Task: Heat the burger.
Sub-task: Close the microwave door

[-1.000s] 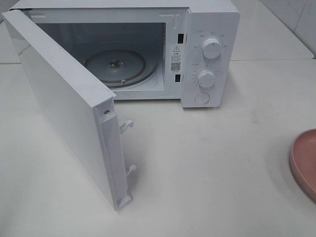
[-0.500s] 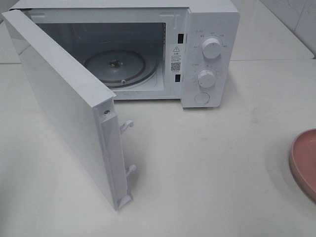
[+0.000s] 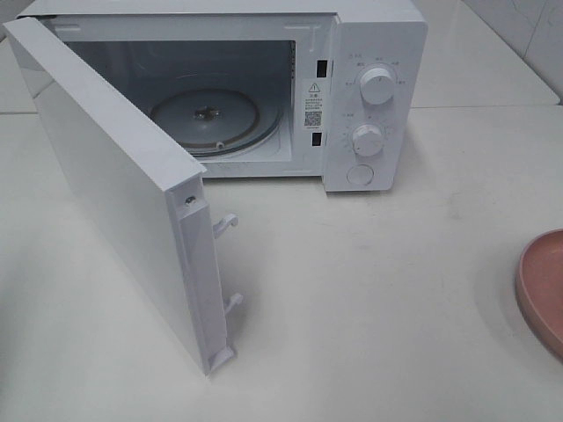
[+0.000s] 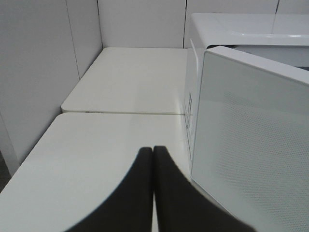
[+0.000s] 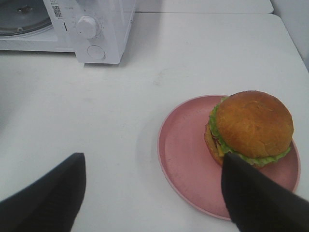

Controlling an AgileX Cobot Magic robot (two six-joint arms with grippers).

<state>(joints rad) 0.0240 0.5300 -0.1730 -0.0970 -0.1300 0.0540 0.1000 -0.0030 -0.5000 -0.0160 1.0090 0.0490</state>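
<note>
The glossy golden-bunned burger (image 5: 251, 128) sits on a round pink plate (image 5: 186, 154); the right pincer (image 5: 153, 176) gapes wide above, empty. The left pincer (image 4: 153, 151) is closed, empty, beside the white microwave's open door (image 4: 251, 140).

You are looking at a glossy white table (image 3: 396, 316) made of two tops butted together, with a seam running across behind the first. Plain white partition panels (image 4: 38, 72) stand along its far and side edges, meeting at a corner. Soft, even light falls from above, leaving faint shadows on the tabletop.
</note>
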